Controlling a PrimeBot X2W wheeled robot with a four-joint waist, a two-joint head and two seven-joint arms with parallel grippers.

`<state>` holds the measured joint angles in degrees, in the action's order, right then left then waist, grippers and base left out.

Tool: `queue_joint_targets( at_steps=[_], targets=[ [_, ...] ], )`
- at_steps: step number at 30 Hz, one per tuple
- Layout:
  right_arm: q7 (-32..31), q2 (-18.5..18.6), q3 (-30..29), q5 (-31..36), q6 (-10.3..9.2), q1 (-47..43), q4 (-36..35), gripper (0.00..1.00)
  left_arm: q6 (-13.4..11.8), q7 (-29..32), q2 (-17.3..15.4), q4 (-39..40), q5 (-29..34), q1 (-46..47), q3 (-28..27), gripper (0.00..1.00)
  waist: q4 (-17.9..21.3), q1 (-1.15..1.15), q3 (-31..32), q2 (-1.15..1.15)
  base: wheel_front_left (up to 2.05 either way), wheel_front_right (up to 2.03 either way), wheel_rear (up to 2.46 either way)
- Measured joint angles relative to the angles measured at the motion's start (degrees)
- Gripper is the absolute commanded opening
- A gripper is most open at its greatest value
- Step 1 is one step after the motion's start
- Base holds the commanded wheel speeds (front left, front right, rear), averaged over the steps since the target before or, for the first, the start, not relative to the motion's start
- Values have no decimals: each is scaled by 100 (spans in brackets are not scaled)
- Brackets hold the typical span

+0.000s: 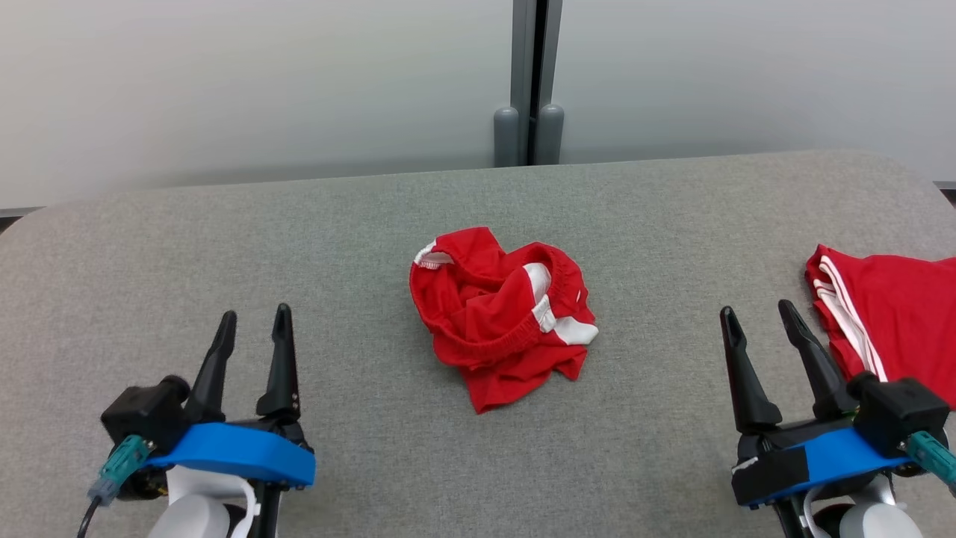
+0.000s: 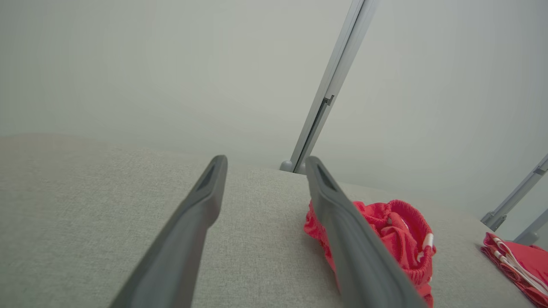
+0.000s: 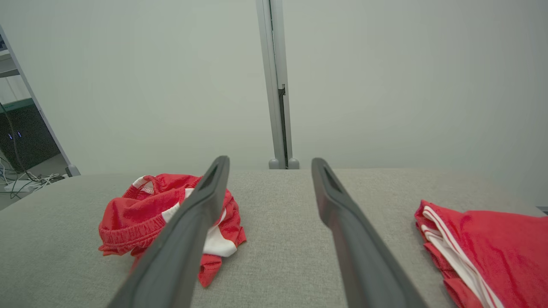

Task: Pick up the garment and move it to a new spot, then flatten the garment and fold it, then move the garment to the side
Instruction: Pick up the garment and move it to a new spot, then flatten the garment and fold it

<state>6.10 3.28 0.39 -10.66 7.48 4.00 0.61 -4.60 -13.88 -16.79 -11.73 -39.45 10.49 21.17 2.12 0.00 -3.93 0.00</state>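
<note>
- The grey padded table (image 1: 224, 246) leaves open cloth on all sides of the heap, more of it toward your left. Do the spreading there.
- A folded red garment (image 1: 896, 321) with white stripes lies at the table's right edge, just beside the right gripper. Keep that arm's sweep off it so the folds are not dragged.
- The garment (image 1: 500, 314) sits crumpled near the table's middle, between the two arms and well apart from each, bunched over itself. Nothing looks flattened yet, so I judge the step in hand is to take hold of it and open it out.
- The left gripper (image 1: 255, 314) and the right gripper (image 1: 758, 310) both hover over the table, fingers spread and nothing between them. Bring them in low from opposite sides and pinch a single layer, not the whole wad.
- The ruched waistband (image 1: 489, 342) looks like your best handle. Grip it at two points set apart, then lift and draw them outward so the fabric hangs free.
</note>
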Motion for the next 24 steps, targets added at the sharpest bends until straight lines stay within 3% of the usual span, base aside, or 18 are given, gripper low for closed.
queue_joint_targets(
  at_steps=[7, 24],
  targets=[
    [-49, -1, -160, 97, 0, -253, 214, 100, -179, -96, -147, 265, 322, -558, -348, 100, -68, 0, 76, 0, 0, 0, 0],
    [7, -25, -171, 171, 0, -362, 487, 100, -381, -33, -269, 464, 595, -936, -287, 100, -168, 0, 137, 0, 0, 0, 0]
  ],
)
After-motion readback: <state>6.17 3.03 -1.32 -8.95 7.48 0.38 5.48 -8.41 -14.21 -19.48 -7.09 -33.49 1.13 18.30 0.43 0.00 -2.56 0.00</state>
